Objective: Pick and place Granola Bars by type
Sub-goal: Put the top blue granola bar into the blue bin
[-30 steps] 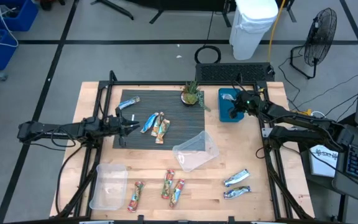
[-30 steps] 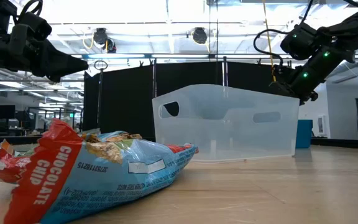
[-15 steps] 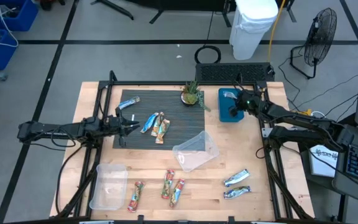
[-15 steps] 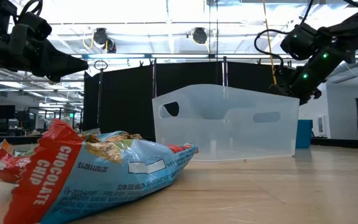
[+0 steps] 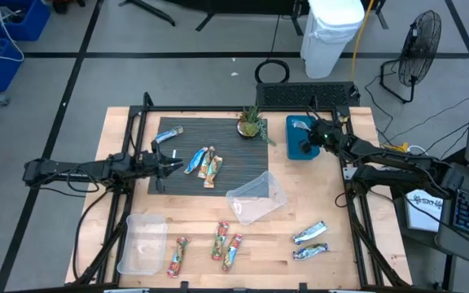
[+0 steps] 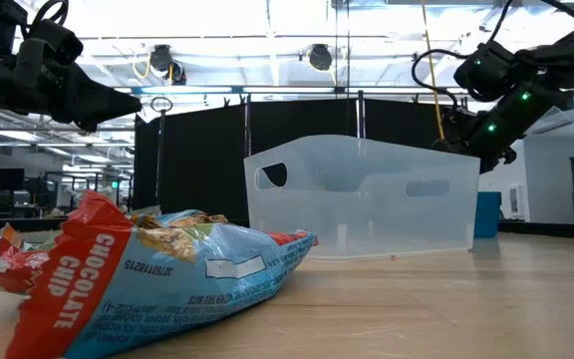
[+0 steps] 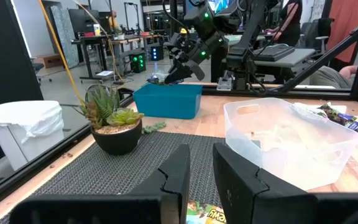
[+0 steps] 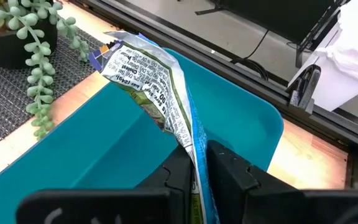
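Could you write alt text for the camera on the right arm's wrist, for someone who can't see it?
The right pincer grips a crinkled silvery-blue foil granola bar wrapper over an open teal plastic bin. Beyond the bin, a trailing green succulent plant hangs onto a dark ribbed mat on the wooden table.

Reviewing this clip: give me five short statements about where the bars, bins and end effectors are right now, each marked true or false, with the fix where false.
1. The right end effector grips a granola bar over the teal bin. True.
2. The left end effector holds a bar. False: nothing shows between its fingers; it hovers at the dark mat, beside the bars lying there.
3. The potted plant stands on the mat's far edge. True.
4. Two silvery bars lie inside the clear bin. False: they lie on the bare table, nearer the front right.
5. The teal bin stands left of the mat. False: it stands right of it.
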Action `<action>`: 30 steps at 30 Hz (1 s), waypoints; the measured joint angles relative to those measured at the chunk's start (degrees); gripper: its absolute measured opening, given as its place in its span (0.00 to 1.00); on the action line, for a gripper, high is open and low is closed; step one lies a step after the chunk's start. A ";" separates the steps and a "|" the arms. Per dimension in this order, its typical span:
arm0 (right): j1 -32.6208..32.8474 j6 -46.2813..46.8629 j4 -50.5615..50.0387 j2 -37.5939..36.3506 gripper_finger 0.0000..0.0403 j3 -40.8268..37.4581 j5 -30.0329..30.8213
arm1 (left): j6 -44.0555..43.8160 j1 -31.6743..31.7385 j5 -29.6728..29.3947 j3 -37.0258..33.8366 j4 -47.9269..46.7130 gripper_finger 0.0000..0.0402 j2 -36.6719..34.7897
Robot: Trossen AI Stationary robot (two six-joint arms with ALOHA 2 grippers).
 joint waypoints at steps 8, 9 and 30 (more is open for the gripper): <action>0.00 -0.22 1.22 0.00 0.15 -0.02 -1.37 | -0.01 -0.01 0.01 0.00 0.01 0.19 0.02; 0.00 -0.34 1.62 0.00 0.16 -0.02 -1.95 | -0.01 -0.01 0.00 0.00 0.00 0.19 0.01; 0.02 0.61 2.94 0.00 0.31 -0.04 -4.02 | -0.01 -0.01 -0.01 0.00 0.00 0.19 0.01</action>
